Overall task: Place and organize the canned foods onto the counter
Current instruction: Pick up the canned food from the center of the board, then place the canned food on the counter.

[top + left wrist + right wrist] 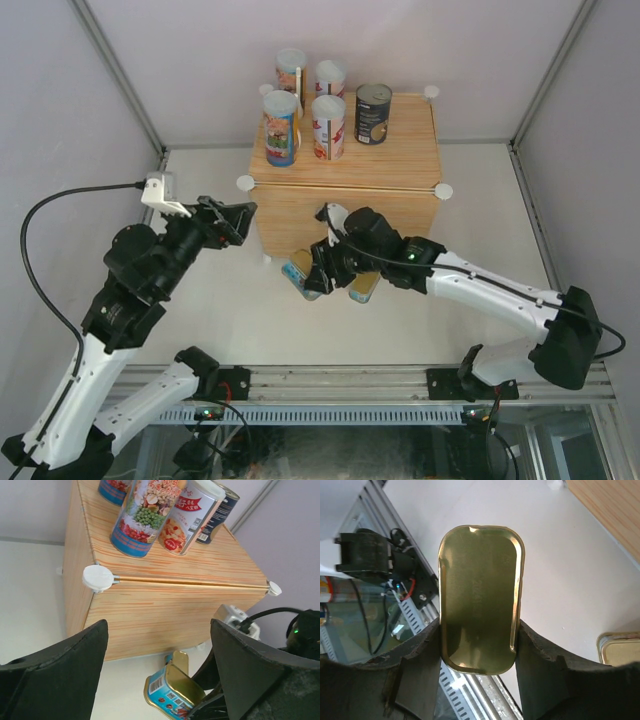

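The right gripper (pixel 479 630) holds a flat, shiny gold tin (pixel 480 595).

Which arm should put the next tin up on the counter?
Right. The right end effector is shut on a gold tin in front of the counter; the left end effector is open and empty, beside it.

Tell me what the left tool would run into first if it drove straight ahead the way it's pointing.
Probably the counter: its wood-grain front face fills the view between the left tool's open jaws. The gold tin is lower, off that line. Depth is unclear.
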`<action>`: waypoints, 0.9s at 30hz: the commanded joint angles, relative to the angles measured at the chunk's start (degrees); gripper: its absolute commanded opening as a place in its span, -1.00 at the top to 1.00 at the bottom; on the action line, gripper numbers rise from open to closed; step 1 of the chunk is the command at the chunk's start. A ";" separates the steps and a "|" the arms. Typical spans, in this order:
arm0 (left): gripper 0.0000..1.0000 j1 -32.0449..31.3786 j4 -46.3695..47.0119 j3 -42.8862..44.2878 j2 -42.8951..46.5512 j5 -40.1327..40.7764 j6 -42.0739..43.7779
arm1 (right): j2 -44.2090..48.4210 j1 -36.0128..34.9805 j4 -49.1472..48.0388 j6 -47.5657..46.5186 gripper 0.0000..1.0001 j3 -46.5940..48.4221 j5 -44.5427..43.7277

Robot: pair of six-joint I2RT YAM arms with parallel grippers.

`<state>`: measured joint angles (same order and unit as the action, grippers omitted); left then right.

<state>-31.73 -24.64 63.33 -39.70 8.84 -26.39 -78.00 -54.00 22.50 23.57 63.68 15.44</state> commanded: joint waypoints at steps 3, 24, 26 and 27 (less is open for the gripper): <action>-0.81 0.32 4.79 2.20 -0.57 -6.92 -1.60 | 7.52 0.84 -3.80 4.54 0.91 5.29 3.90; -1.00 0.35 14.53 2.91 -2.26 -21.64 -4.18 | 13.82 8.85 -11.64 14.87 0.93 12.77 15.65; -1.00 0.30 16.92 2.23 -2.22 -23.66 -5.32 | 14.03 9.22 -12.65 15.96 0.93 12.72 16.30; -1.00 0.30 17.89 1.97 -2.18 -24.75 -5.88 | 14.24 9.41 -13.06 16.39 0.94 12.70 16.63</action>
<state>-31.73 -14.26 63.86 -42.26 -10.13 -29.43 -65.98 -45.39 17.91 36.10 73.71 28.91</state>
